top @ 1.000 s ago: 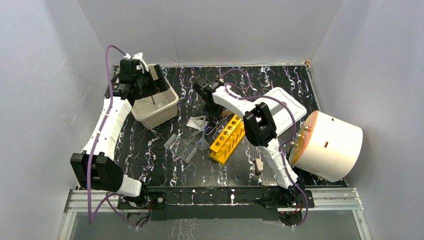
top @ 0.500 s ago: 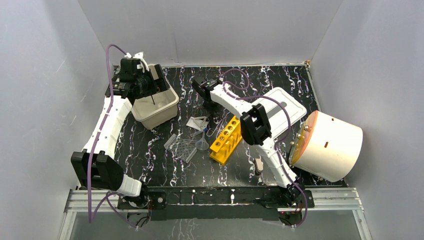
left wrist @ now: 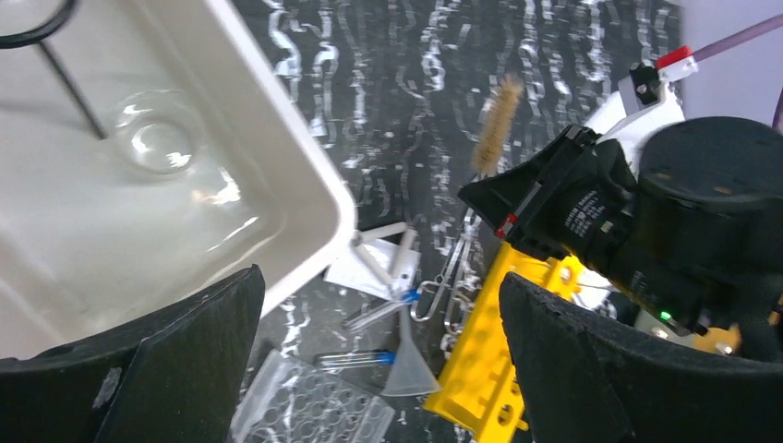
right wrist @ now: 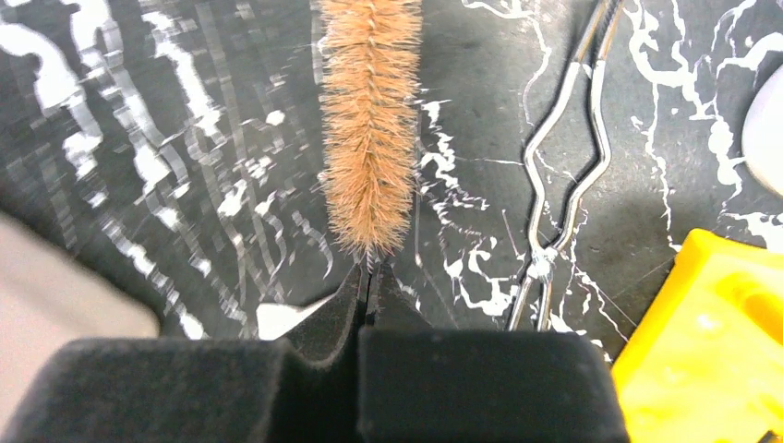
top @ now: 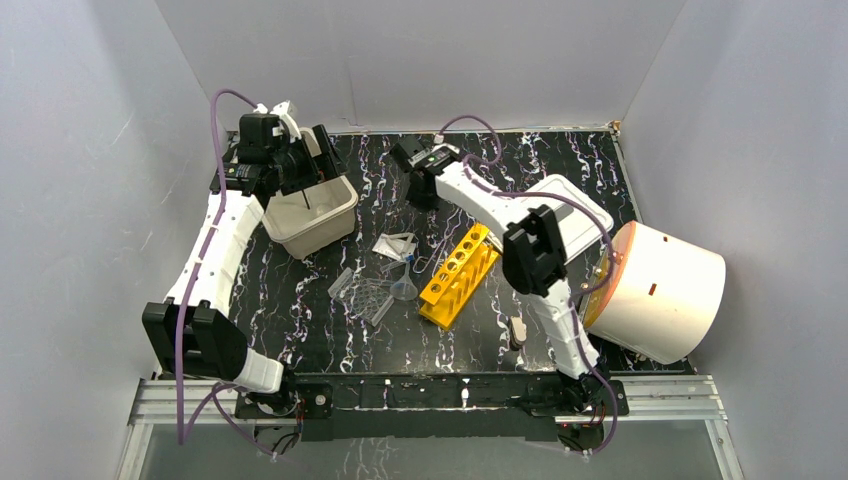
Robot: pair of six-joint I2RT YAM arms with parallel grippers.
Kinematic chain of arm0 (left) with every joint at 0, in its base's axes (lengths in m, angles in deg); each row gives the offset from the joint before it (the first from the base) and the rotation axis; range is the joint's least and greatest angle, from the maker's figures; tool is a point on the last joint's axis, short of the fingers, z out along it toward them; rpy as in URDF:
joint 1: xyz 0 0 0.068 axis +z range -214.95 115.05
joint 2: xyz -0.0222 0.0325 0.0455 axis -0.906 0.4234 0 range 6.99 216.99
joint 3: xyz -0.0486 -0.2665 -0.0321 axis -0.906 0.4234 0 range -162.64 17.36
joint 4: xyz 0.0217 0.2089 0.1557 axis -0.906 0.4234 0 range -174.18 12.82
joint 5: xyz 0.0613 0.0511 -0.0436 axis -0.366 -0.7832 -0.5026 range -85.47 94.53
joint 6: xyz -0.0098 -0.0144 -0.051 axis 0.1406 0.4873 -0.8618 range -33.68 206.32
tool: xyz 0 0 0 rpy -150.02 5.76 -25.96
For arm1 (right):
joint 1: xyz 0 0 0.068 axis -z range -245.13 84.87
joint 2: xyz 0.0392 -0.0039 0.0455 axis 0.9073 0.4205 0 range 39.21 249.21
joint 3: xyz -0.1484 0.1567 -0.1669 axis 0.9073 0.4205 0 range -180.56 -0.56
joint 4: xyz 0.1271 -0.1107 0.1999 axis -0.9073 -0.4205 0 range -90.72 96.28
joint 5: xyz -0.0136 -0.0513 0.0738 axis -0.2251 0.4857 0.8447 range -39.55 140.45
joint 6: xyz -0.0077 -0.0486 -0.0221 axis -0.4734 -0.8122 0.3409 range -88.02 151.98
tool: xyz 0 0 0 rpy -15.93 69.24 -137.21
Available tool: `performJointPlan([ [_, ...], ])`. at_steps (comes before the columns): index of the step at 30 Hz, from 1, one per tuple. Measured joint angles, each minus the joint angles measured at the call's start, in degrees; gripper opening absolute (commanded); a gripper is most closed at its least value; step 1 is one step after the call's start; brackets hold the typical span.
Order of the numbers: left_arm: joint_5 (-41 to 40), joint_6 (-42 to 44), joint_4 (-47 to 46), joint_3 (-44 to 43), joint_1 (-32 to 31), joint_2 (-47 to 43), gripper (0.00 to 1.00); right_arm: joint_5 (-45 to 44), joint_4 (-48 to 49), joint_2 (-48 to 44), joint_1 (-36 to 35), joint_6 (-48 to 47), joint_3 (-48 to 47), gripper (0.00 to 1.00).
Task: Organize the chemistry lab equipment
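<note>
My right gripper [right wrist: 369,277] is shut on the thin wire stem of a tan bristle brush [right wrist: 369,120], which sticks out ahead of the jaws above the black marbled table. In the top view that gripper [top: 420,192] hangs at the back centre. Silver metal tongs [right wrist: 563,185] lie just right of the brush, beside the yellow tube rack [top: 458,275]. A clear funnel [top: 404,288], a blue-capped tube [left wrist: 355,357] and the clear ridged tray [top: 362,295] lie left of the rack. My left gripper [left wrist: 379,286] is open and holds nothing, over the right rim of the beige bin [top: 310,215].
The bin holds a black wire loop [left wrist: 28,23] and a clear glass dish [left wrist: 157,143]. A white slotted lid [top: 570,215] lies at the right, next to the big white cylinder with an orange face [top: 665,290]. A white packet [top: 395,245] lies behind the funnel.
The right gripper has closed on the brush stem and its arm has swung a little to the right and back. The left wrist shifted slightly over the bin.
</note>
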Motion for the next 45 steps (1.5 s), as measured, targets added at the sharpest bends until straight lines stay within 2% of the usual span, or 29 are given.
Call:
performJointPlan([
  [6,10.8,-2.62,-4.9,1.57,0.0,0.94,0.97,5.77,14.71,-16.65,0.48,-9.14,11.8,0.0],
  [11,18.69,-6.05,-10.01,4.22,-0.26,2.89,0.89,12.41,24.65,-23.1,1.05,-13.44,14.84,0.0],
  [15,24.2,-10.08,-14.82,5.79,-1.07,4.83,0.75,19.1,31.65,-24.15,1.36,-15.43,18.34,0.0],
  [21,30.62,-16.65,-23.91,8.28,-4.04,6.64,0.54,26.27,35.63,-24.15,1.51,-16.41,21.07,0.0],
  [26,32.28,-19.89,-27.8,10.36,-5.38,6.64,0.46,29.83,39.21,-24.17,2.19,-16.28,21.09,0.0],
  [34,32.79,-22.01,-30.6,11.26,-5.35,6.64,0.0,33.75,42.51,-24.17,3.65,-15.58,21.84,0.0],
  [36,32.68,-21.92,-30.86,11.28,-5.35,6.64,0.0,34.42,43.04,-24.17,3.87,-15.32,22.05,0.0],
  [37,32.65,-21.86,-30.93,11.28,-5.33,6.71,0.0,34.71,43.32,-24.17,3.98,-15.34,22.08,0.09],
  [40,32.22,-20.96,-30.42,11.23,-5.31,6.71,0.0,35.52,44.28,-24.26,4.11,-15.61,22.73,0.46],
  [42,30.34,-19.61,-28.41,10.95,-5.31,6.71,0.0,35.95,44.61,-24.3,4.2,-16.04,23.19,0.64],
  [45,25.9,-16.79,-23.39,8.9,-5.35,6.71,0.0,36.61,44.89,-24.68,4.52,-16.85,24.15,0.72],
])
